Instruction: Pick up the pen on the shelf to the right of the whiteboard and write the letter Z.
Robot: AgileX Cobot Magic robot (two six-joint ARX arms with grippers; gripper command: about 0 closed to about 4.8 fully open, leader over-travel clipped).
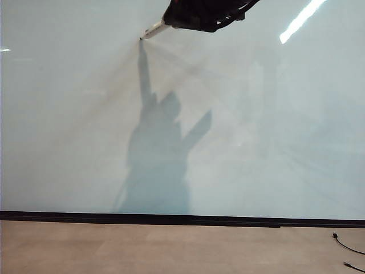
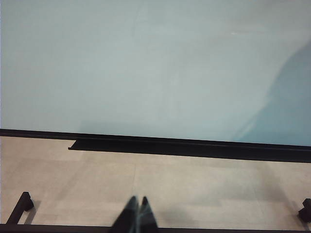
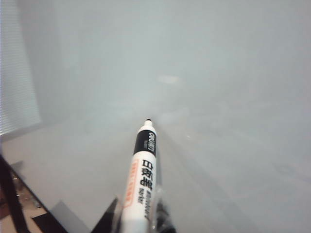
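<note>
The whiteboard [image 1: 239, 131] has a smooth, glossy pale grey-white face that mirrors a bright streak of ceiling light and carries soft shadows. A matt black strip [image 1: 171, 218] runs along its bottom edge. The floor [image 1: 171, 248] below looks like matt tan boards with faint seams. The pen [image 3: 142, 174] has a smooth white plastic barrel with a slight sheen, printed with black and orange lettering, and a black band below its small dark tip. The right gripper [image 1: 197, 14], clamped around the pen, looks like black plastic with a dull shine. The left gripper [image 2: 136, 216] has dark, matt fingers pressed together.
</note>
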